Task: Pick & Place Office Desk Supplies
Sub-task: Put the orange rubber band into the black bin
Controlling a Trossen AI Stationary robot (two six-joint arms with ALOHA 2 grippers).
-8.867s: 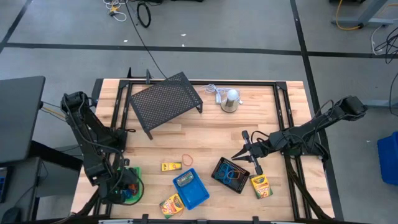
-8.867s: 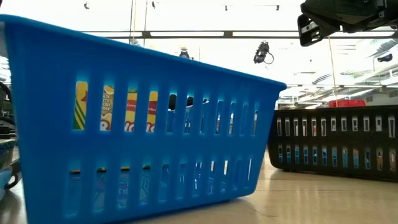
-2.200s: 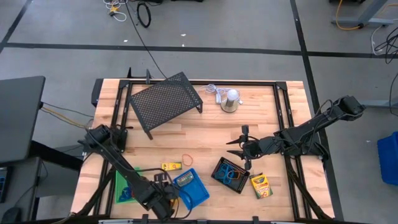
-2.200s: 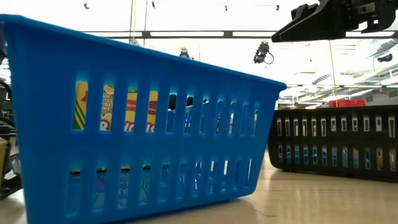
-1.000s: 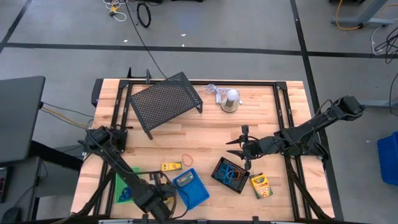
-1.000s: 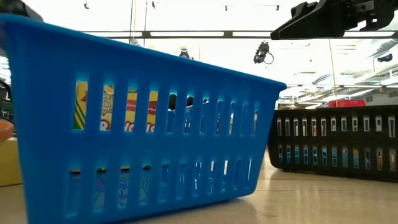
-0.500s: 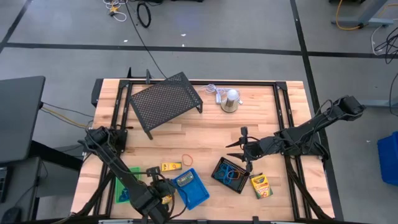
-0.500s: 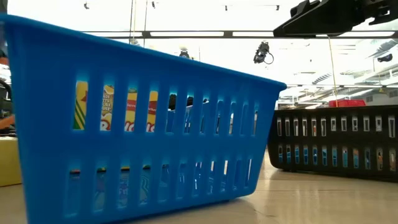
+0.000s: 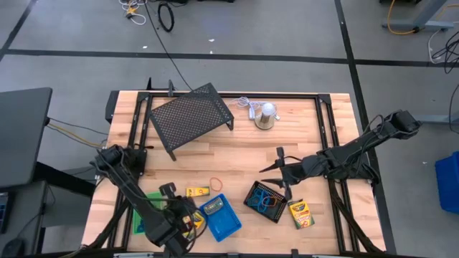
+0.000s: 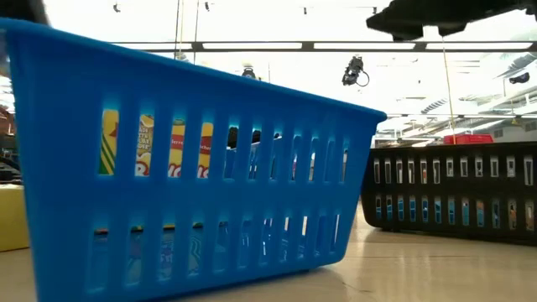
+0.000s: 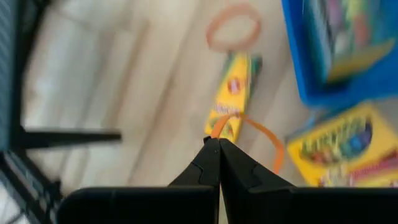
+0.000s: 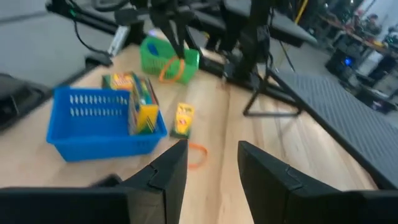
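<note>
My left gripper (image 9: 179, 209) is shut on an orange elastic loop (image 11: 252, 132) above the table's near left part, between the green tray (image 9: 140, 215) and the blue tray (image 9: 221, 218). The right wrist view shows that loop (image 12: 171, 71) hanging over the green tray (image 12: 163, 55). A small crayon box (image 9: 197, 192) and a second orange loop (image 9: 215, 184) lie flat on the table. The blue tray holds a crayon box (image 12: 142, 107). My right gripper (image 9: 276, 172) is open and empty, above the table just far of the black mesh tray (image 9: 265, 201), which holds loops. My left gripper pinches the orange loop at one spot on its band (image 11: 216, 129) between the two shut fingertips. The rest of the loop hangs slack beyond the fingertips, clear of the table.
A large crayon box (image 11: 339, 149) lies by the blue tray's near left corner. Another crayon box (image 9: 301, 213) lies right of the mesh tray. A large black mesh rack (image 9: 190, 115) and a silver dome with a white cord (image 9: 265, 115) stand at the far side.
My left gripper, shut on the orange loop, has gone toward the table's middle and a little toward the far edge, toward the blue tray, with the loop carried clear of the table. My right gripper has risen a little.
</note>
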